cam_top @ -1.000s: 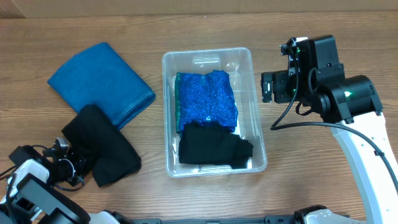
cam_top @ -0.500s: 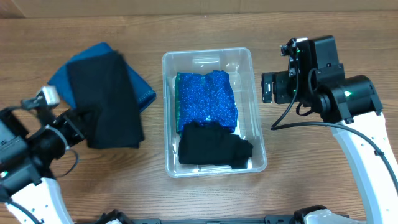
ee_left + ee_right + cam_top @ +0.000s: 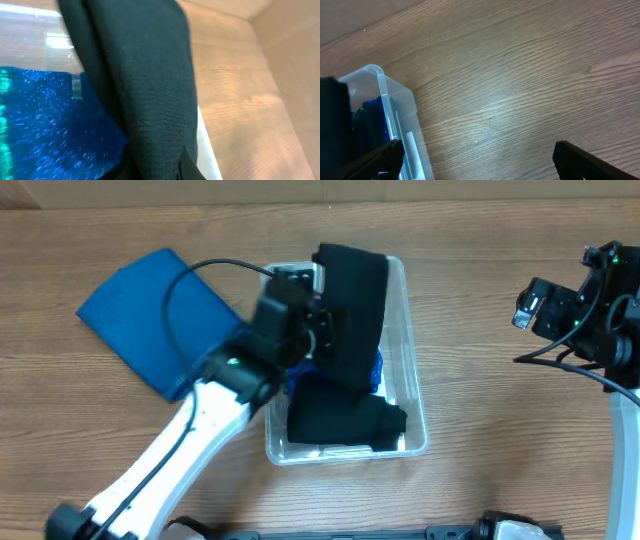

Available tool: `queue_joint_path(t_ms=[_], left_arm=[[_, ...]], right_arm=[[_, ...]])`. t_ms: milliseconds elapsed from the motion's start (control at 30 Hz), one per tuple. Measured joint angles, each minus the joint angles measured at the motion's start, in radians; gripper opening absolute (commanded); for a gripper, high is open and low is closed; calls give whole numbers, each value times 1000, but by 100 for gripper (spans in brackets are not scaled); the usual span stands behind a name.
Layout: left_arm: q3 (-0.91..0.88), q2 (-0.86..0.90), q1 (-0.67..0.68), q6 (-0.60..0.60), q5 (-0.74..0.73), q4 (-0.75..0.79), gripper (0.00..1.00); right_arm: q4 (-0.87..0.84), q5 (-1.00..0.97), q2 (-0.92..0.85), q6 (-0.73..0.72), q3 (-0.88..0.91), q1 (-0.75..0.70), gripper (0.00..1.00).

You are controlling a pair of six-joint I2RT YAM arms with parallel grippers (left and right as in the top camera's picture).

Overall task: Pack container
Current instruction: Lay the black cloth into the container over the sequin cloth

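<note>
Two cloths lie in the container [image 3: 408,380] at mid-frame: a sparkly blue cloth [image 3: 45,125] in its upper part and a folded black cloth [image 3: 345,418] at its lower end. Over its upper end the left gripper [image 3: 328,325] pinches a hanging black cloth [image 3: 355,310]. At the right edge, the right gripper [image 3: 477,152] has its fingers spread wide above the table [image 3: 480,240].

Overhead: straight down, far, whole table [image 3: 480,240] covered. Left wrist: very near, lens almost against black knit cloth [image 3: 145,85]. Right wrist: low, oblique across table past right gripper [image 3: 487,157]. Shared by all: container [image 3: 345,457] edge.
</note>
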State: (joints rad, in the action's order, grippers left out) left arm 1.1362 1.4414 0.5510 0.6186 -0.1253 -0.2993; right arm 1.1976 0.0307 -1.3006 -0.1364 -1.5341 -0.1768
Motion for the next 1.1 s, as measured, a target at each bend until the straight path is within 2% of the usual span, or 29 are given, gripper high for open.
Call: queue_joint_path(t_ms=[133, 233, 433, 667, 833, 1100], left_arm=[[0, 131, 72, 145, 124, 134, 4], [0, 188, 78, 212, 146, 204, 4], [0, 322, 77, 289, 162, 183, 4], [10, 327, 75, 346, 167, 89, 4], [10, 326, 75, 490, 139, 89, 4], [10, 296, 75, 611, 103, 150, 4]], right_arm=[[0, 12, 0, 2, 0, 0, 100], [0, 18, 0, 3, 0, 0, 100], [0, 26, 0, 2, 0, 0, 100], [0, 33, 0, 2, 0, 0, 100], [0, 34, 0, 2, 0, 0, 100], [-1, 34, -23, 3, 0, 0, 100]])
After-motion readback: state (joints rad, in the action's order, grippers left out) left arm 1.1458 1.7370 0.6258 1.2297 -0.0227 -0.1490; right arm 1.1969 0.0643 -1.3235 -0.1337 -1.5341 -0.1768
